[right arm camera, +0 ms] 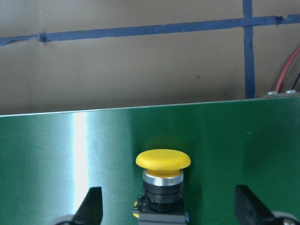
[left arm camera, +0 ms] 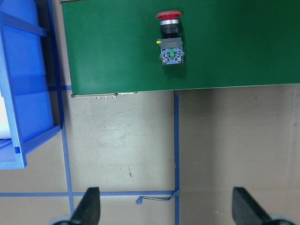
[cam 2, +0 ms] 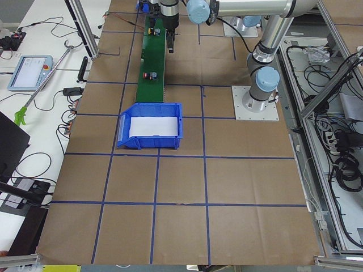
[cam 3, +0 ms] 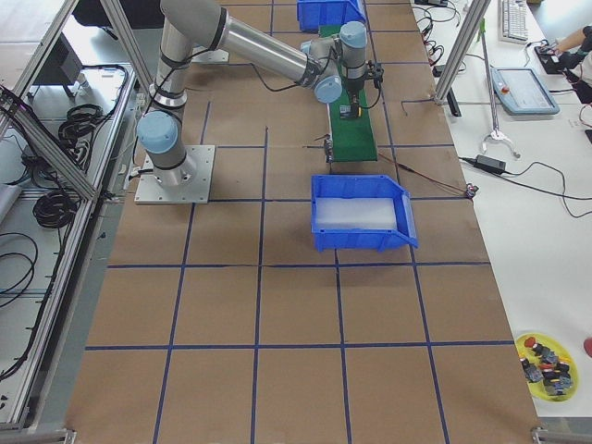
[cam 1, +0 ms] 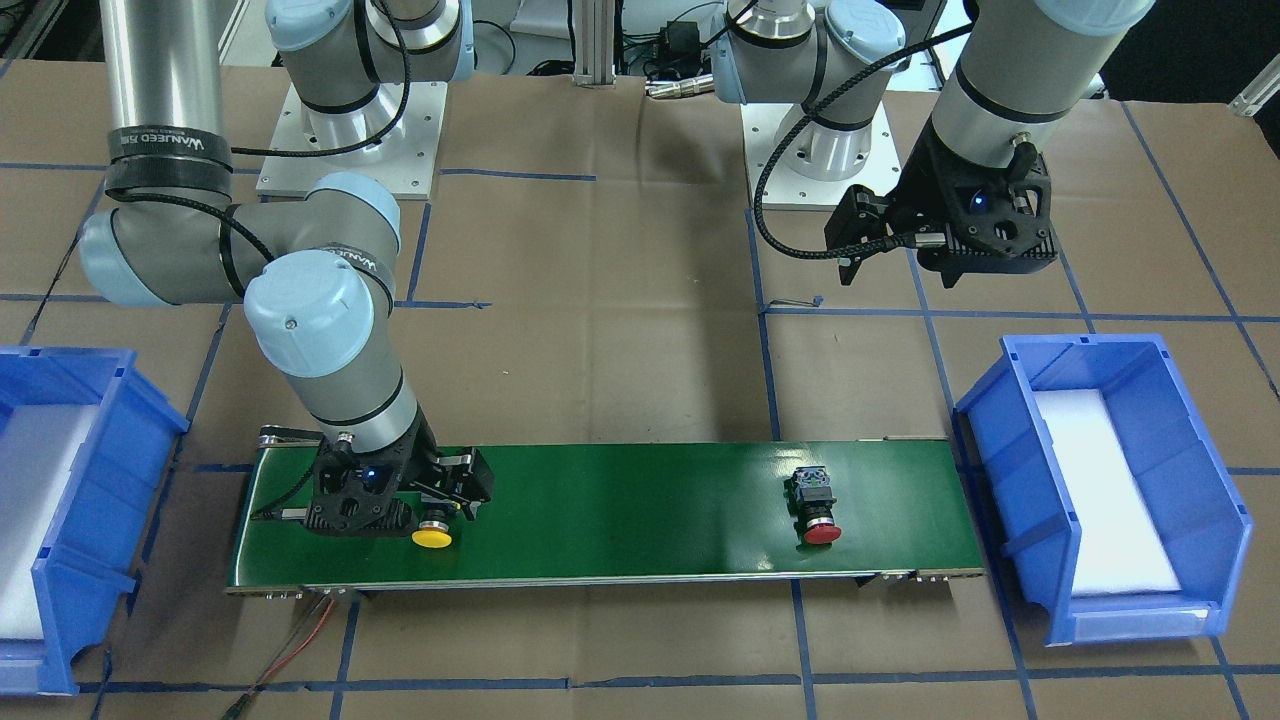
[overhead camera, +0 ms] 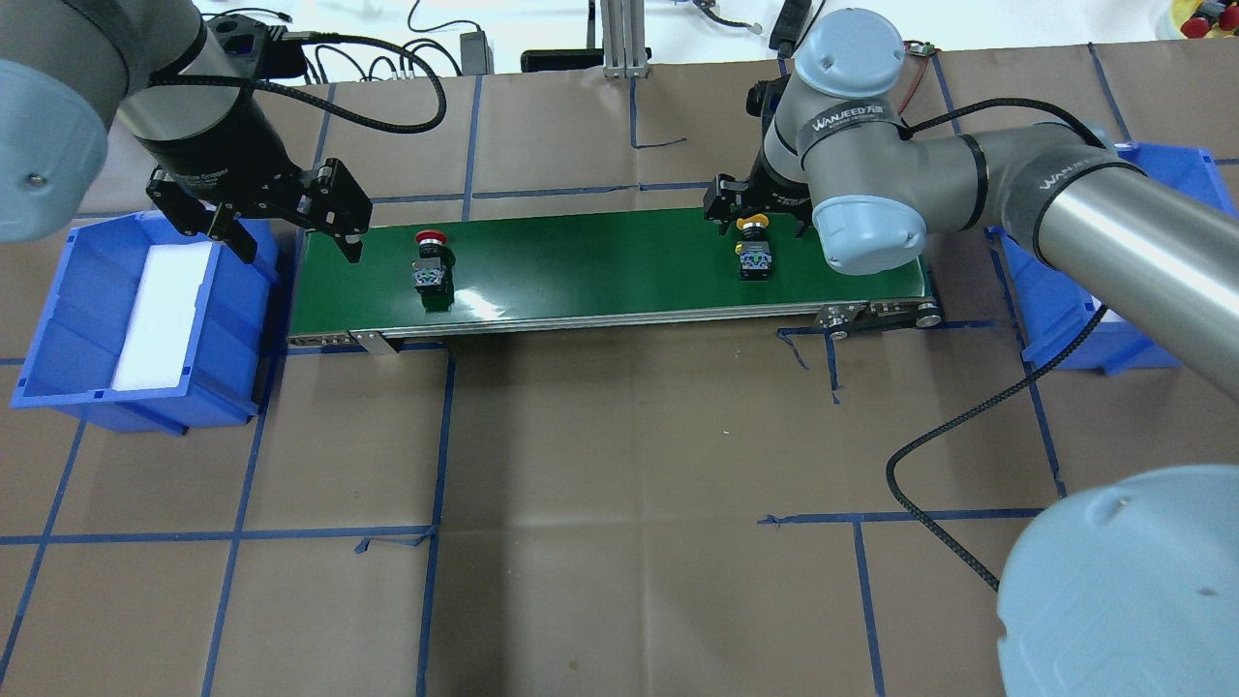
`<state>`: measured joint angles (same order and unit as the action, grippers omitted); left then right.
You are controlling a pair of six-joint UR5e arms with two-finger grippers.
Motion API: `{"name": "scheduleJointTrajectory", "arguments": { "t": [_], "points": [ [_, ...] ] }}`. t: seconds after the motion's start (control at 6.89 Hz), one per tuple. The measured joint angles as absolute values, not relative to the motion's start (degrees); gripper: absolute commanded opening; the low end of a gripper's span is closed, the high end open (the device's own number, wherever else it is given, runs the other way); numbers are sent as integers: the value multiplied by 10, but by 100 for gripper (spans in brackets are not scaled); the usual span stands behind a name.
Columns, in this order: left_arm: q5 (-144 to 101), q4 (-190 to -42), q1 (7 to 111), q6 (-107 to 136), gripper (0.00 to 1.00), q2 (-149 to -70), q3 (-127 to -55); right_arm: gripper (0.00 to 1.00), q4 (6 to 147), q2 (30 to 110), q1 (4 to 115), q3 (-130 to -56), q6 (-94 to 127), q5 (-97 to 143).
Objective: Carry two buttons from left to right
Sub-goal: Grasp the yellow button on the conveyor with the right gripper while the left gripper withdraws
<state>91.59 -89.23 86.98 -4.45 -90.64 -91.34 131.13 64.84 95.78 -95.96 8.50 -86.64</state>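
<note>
The red button lies on its side at the left end of the green conveyor belt. It also shows in the left wrist view. The yellow button lies on its side near the belt's right end. My right gripper is open and low over the yellow button, one finger on each side, not touching it. In the front view this gripper stands right behind the yellow cap. My left gripper is open and empty, raised over the table on my side of the belt, apart from the red button.
A blue bin with white foam stands off the belt's left end. A second blue bin stands off the right end, partly hidden by my right arm. Brown paper with blue tape lines covers the table.
</note>
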Motion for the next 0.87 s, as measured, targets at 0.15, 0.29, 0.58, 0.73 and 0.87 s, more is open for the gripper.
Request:
{"name": "scheduleJointTrajectory", "arguments": {
  "t": [0.15,0.29,0.58,0.73,0.87],
  "points": [
    [914,-886,870,-42,100,-908,-913,93,1311,645,958,-958,85,-879],
    [913,-883,871,-39,100,-909,-912,84,1311,643,958,-958,85,-891],
    [914,-879,880,-24,100,-912,-912,82,1305,641,958,-962,85,-900],
    [915,-874,885,-19,100,-914,-911,68,1303,639,958,-965,86,-901],
    [916,-872,887,-18,100,-915,-911,45,1302,639,958,-969,85,-901]
  ]
}}
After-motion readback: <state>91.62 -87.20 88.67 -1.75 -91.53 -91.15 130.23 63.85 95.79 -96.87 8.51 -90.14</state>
